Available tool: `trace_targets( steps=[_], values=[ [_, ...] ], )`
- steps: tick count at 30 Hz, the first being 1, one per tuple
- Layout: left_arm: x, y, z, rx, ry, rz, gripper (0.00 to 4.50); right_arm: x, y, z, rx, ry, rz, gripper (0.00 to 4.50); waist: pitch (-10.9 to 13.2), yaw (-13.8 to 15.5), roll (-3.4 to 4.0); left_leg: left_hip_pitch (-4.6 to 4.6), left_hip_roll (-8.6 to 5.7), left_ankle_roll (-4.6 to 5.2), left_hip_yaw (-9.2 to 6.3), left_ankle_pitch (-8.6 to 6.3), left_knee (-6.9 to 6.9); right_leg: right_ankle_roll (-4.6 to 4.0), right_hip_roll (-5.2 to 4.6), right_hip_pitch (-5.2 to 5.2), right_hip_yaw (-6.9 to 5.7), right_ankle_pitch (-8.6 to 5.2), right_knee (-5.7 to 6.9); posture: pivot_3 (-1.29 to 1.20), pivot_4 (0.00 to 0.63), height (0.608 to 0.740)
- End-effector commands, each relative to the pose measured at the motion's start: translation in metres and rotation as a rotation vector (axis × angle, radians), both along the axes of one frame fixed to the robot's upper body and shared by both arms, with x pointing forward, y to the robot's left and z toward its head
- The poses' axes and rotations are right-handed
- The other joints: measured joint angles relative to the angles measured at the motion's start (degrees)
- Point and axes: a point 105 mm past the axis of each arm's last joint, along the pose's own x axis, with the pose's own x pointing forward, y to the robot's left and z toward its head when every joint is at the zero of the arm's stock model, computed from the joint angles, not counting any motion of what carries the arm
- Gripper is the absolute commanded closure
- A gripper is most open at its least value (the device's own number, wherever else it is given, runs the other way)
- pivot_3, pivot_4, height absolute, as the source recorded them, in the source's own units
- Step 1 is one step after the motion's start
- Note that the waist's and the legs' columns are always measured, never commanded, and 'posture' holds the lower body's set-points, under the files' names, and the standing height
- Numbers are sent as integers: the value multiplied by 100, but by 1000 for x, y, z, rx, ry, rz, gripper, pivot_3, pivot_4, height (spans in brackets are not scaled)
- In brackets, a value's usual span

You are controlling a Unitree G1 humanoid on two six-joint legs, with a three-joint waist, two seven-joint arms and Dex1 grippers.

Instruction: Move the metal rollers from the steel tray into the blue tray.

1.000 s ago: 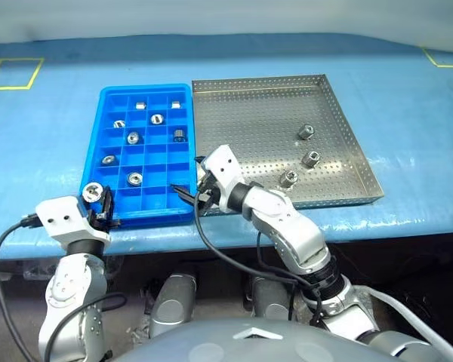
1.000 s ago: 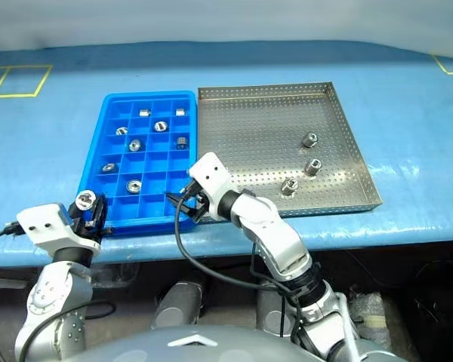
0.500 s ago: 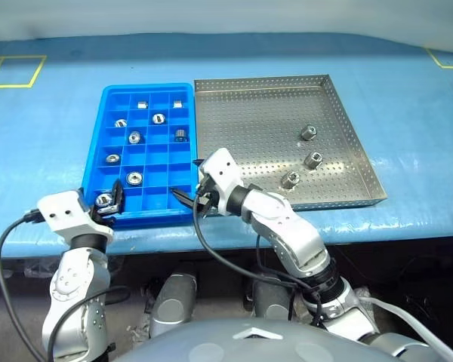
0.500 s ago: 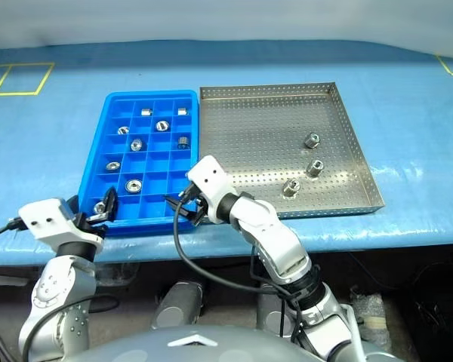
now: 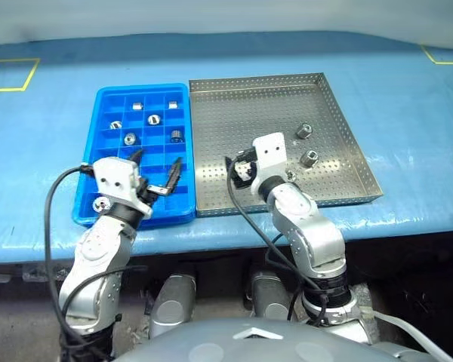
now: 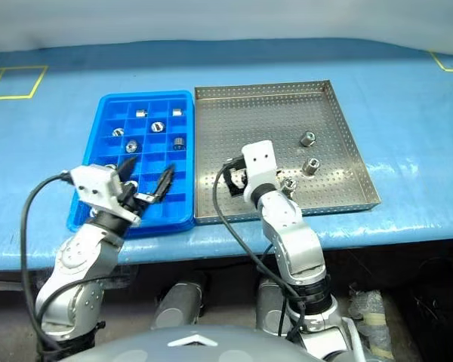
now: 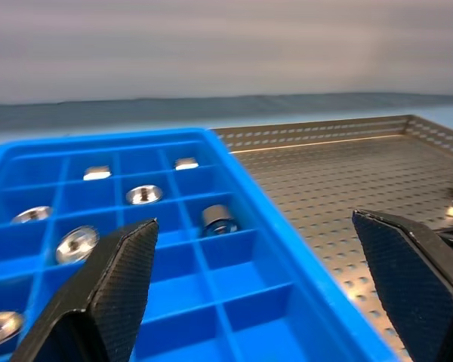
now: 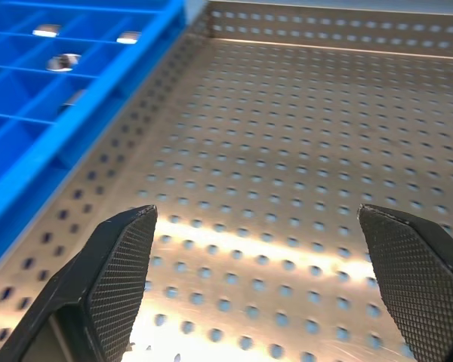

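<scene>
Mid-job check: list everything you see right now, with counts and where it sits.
metal rollers: at least seven, silver, in blue tray compartments; the left arm may hide more
metal rollers: three, silver, right part of steel tray
blue tray: one, blue, left of steel tray, touching it
steel tray: one, silver-grey, perforated, table centre
table: one, blue cover, yellow tape marks at far corners
left end effector: black fingers, open, over blue tray's near part
right end effector: black fingers, open, over steel tray
</scene>
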Motion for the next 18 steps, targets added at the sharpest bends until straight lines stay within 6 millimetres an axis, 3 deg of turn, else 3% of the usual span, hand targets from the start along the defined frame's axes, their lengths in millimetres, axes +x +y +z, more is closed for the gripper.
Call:
trace_targets(
  steps=[1, 6, 12, 18],
  values=[
    [-2, -24, 7, 15, -44, -159, 8, 0, -16, 11, -10, -4, -78, 0, 0, -91, 1, 1, 0, 0, 0, 0, -1, -1, 0, 0, 0, -1, 0, -28, 150, 740],
    [-9, -54, 3, 22, -15, -370, 8, 0, -37, 3, 10, 94, -180, 0, 0, -213, 3, 1, 1, 1, 2, 0, -3, -2, 0, 0, 0, -1, 0, -46, 150, 740],
    [-18, -75, -6, 16, 41, -497, 8, -1, -52, -18, 62, 222, -282, 0, 1, -280, 8, 2, 2, 2, 2, 0, -6, -2, 0, -1, 0, -2, 1, -53, 150, 740],
    [-32, -85, -19, 33, 137, -604, 8, -3, -49, -32, 88, 303, -265, 0, 0, -345, 19, 4, 3, 3, 3, 1, -5, -3, 0, -1, 0, -2, 3, -45, 150, 740]
  ],
)
